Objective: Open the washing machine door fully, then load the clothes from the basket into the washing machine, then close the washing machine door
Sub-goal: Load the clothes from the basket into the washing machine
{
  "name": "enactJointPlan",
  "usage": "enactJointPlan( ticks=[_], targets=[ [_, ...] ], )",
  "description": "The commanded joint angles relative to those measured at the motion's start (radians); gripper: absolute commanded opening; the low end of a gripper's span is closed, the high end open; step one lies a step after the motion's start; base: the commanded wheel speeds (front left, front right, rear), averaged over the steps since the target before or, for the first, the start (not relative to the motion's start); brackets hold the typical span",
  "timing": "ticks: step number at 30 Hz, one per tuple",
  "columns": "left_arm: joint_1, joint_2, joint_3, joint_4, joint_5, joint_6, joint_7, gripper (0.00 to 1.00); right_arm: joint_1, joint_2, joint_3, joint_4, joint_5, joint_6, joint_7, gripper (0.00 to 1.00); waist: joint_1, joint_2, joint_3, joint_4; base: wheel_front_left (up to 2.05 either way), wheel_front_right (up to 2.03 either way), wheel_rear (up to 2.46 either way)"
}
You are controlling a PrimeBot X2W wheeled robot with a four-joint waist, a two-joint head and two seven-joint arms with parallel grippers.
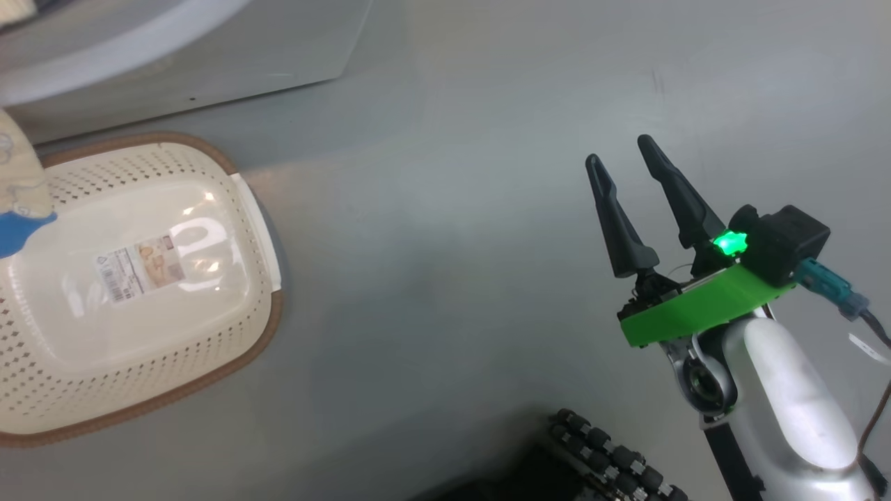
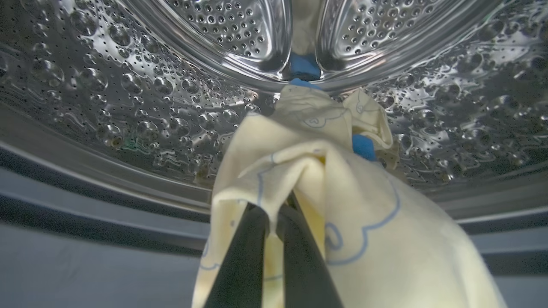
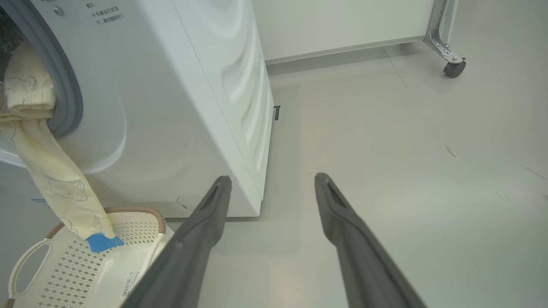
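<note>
presently: left gripper [image 2: 275, 210], fingers pressed together, pinching a fold of the cream-yellow garment [image 2: 342, 205]; it points into the steel drum [image 2: 128, 94], with the cloth draped over both fingers and a blue cuff lying toward the drum's back. right gripper [image 1: 619, 149], fingers spread wide, nothing between them, touching nothing, held over bare floor [image 1: 452, 209] well to the right of the basket [image 1: 230, 362]. in the right wrist view the same gripper [image 3: 272, 179] points past the washer [image 3: 180, 107] corner. garment [image 3: 55, 179], one long piece, hanging out of the washer's mouth over the grey gasket [image 3: 70, 98] and down to the basket [image 3: 141, 212], blue end over the basket's inside; contact there cannot be told. basket, on the floor just before the washer, its bottom sticker [image 1: 139, 268] in plain sight. garment edge [image 1: 17, 188] at the head view's left margin.
</note>
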Motion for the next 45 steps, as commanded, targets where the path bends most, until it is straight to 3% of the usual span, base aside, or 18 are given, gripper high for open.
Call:
enactJointPlan(
  ticks=[1,8,23,32,33,34,35,45],
  targets=[
    [-0.064,0.073,0.044,-0.005,0.025,0.005,-0.022,0.00,-0.004,-0.003,0.016,-0.027,0.010,-0.003,-0.009,1.00,-0.0001,0.0000,0.023,-0.025,0.00,0.00,0.00],
    [-0.185,0.079,0.040,0.123,0.093,-0.023,-0.185,0.00,-0.012,-0.003,0.028,-0.031,0.024,-0.003,-0.009,1.00,-0.0001,0.0000,0.063,-0.054,0.00,0.00,0.00],
    [-0.440,-0.010,0.016,0.361,0.188,-0.096,-0.693,0.00,-0.028,-0.003,0.044,-0.050,0.033,-0.003,-0.009,1.00,-0.0001,0.0000,0.112,-0.064,0.00,0.00,0.00],
    [-0.447,-0.058,0.007,0.525,0.122,-0.146,-0.587,0.00,-0.030,-0.003,0.044,-0.055,0.031,-0.003,-0.009,1.00,-0.0001,0.0000,0.120,-0.048,0.00,0.00,0.00],
    [-0.446,-0.064,0.007,0.530,0.116,-0.147,-0.580,0.36,-0.031,-0.003,0.043,-0.055,0.030,-0.003,-0.009,1.00,-0.0001,0.0000,0.121,-0.045,0.00,0.00,0.00],
    [-0.445,-0.068,0.007,0.536,0.111,-0.147,-0.575,0.36,-0.032,-0.003,0.043,-0.055,0.028,-0.003,-0.009,1.00,-0.0001,0.0000,0.123,-0.043,0.00,0.00,0.00],
    [-0.444,-0.073,0.010,0.538,0.105,-0.147,-0.576,1.00,-0.033,-0.003,0.042,-0.055,0.027,-0.003,-0.009,1.00,-0.0001,0.0000,0.123,-0.040,0.00,0.00,0.00],
    [-0.335,-0.115,0.029,0.527,0.057,-0.110,-0.596,1.00,-0.031,-0.003,0.024,-0.044,0.007,-0.003,-0.009,1.00,-0.0001,0.0000,0.097,0.000,0.00,0.00,0.00]
  ],
)
